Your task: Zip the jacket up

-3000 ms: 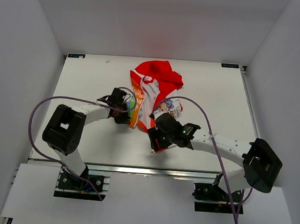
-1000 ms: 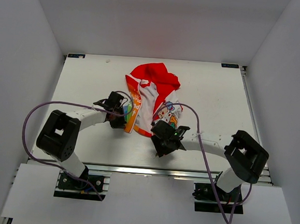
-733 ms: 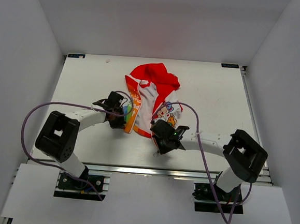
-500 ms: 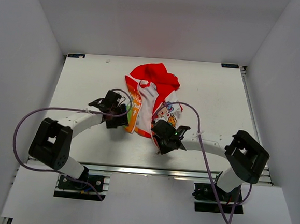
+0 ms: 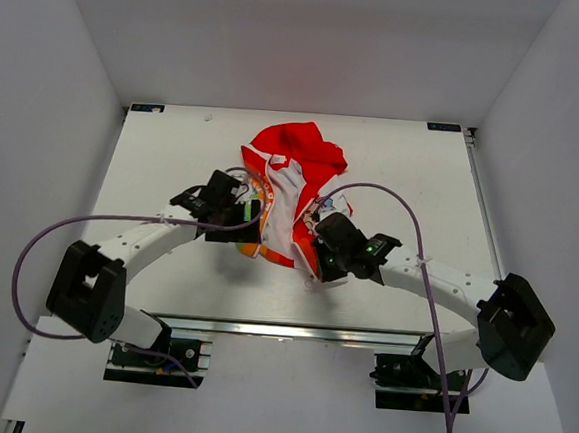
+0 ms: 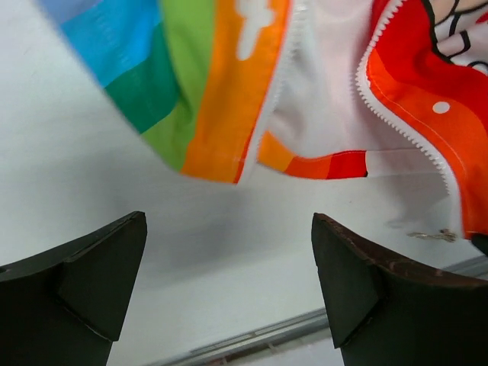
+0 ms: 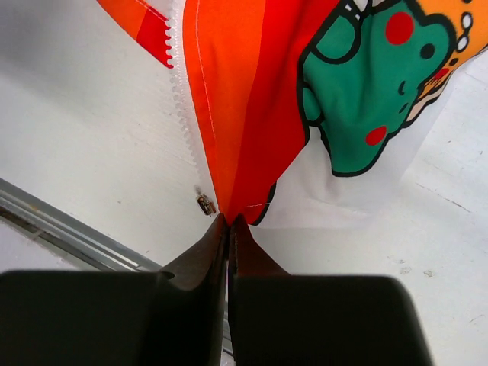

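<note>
The jacket (image 5: 284,181) lies unzipped in the middle of the table, red hood at the far end, rainbow half on the left and white printed half on the right. My left gripper (image 6: 229,255) is open just short of the rainbow hem (image 6: 200,114), with only bare table between its fingers (image 6: 99,267). My right gripper (image 7: 230,219) is shut on the bottom corner of the orange-red hem (image 7: 244,114) of the printed half. White zipper teeth (image 7: 181,99) run along that edge. A small metal piece (image 7: 204,203) hangs from it beside the fingertips.
The table's near edge rail (image 7: 69,225) runs close under the right gripper. Purple cables (image 5: 391,199) loop over both arms. White walls enclose the table (image 5: 175,147) on three sides.
My left gripper has let go of the rainbow hem, opened wide and drawn back a little. My right gripper has shut on the printed half's hem corner and shifted right with it.
</note>
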